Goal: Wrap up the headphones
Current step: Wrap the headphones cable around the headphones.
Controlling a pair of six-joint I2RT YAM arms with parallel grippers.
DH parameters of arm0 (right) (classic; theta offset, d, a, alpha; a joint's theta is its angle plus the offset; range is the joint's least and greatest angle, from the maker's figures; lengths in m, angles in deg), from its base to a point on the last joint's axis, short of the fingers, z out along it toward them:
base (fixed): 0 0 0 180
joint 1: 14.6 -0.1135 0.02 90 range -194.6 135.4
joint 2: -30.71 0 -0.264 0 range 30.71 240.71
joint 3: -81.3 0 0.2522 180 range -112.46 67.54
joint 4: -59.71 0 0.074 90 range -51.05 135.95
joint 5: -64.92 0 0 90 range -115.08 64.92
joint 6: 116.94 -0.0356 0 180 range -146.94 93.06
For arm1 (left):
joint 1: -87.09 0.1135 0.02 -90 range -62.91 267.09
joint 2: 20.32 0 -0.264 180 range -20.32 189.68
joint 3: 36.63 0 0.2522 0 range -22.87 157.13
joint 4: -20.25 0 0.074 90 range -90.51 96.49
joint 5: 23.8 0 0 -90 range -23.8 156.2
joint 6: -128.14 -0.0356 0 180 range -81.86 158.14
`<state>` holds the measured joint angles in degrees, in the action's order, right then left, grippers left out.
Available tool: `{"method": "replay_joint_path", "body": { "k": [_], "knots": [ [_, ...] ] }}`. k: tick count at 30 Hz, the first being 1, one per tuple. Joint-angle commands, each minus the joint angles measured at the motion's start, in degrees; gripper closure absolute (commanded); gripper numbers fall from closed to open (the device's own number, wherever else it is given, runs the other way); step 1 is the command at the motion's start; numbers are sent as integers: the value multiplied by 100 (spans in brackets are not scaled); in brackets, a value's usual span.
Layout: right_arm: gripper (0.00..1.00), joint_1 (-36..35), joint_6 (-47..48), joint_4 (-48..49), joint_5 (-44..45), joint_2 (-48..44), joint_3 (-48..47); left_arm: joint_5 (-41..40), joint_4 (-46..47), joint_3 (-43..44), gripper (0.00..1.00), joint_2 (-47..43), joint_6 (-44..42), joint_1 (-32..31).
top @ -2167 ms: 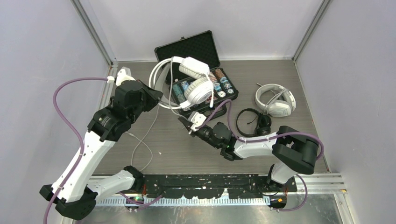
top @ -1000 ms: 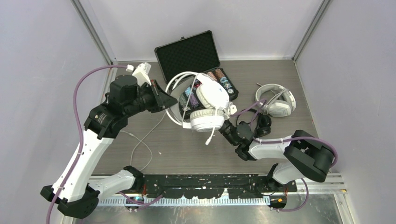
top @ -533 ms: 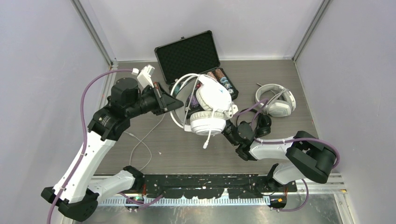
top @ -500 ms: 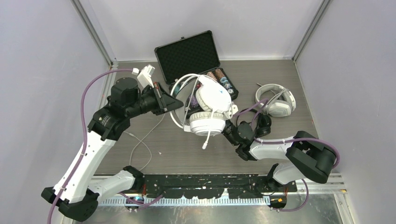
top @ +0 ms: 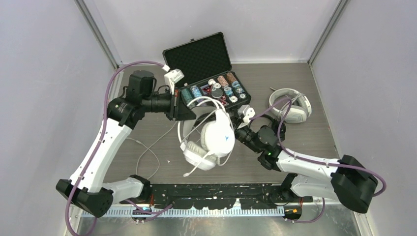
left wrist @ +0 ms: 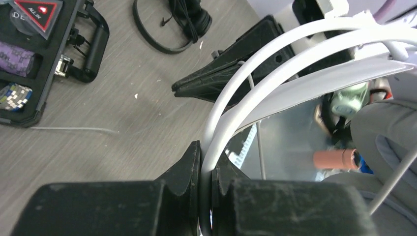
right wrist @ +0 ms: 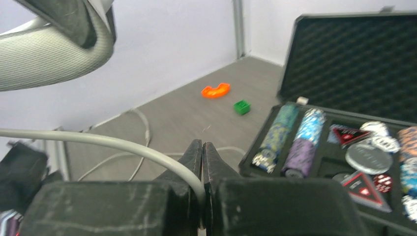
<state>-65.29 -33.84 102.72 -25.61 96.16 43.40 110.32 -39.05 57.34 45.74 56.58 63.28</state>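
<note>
The white round-cup headphones [top: 212, 137] hang above the table in front of the case, mic boom pointing down. My left gripper [top: 188, 111] is shut on their thin white headband [left wrist: 231, 93], which runs between its fingertips [left wrist: 194, 160] in the left wrist view. My right gripper [top: 238, 133], just right of the cups, is shut on their pale cable [right wrist: 123, 145]. The cable's loose end trails over the table [top: 147, 147]. The bulky white-grey headphones [top: 290, 105] lie at the back right. The slim black headphones [left wrist: 189, 17] lie on the table beyond my right arm.
An open black case [top: 199, 54] with rolls of poker chips [top: 223, 88] stands at the back centre. A small orange piece [right wrist: 215, 90] and a green cube [right wrist: 241, 106] lie on the floor near the left wall. Grey walls close in the left, right and back.
My left arm has carried the white headphones from over the case toward the front of the table. My right gripper has closed on their cable and moved right.
</note>
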Motion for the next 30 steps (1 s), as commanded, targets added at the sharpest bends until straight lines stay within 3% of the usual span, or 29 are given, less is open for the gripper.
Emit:
{"method": "replay_joint_path", "body": {
  "k": [1,4,8,20,30],
  "knots": [
    [94,64,-762,-1538,-727,-506,-327,1022,-474,269,100,-68,-1965,17],
    [94,62,-1280,-2209,-908,-797,-431,992,-595,89,100,-193,-3217,17],
    [96,65,-1667,-3242,-1109,-1118,-712,796,-581,-223,100,-348,-4253,17],
    [97,60,-2164,-4742,-2283,-1317,-1233,-1147,-1161,31,100,-140,-6010,8],
    [97,65,-2542,-5518,-2465,-1408,-1716,-1395,-433,-577,100,-374,-6982,-60]
  ]
}}
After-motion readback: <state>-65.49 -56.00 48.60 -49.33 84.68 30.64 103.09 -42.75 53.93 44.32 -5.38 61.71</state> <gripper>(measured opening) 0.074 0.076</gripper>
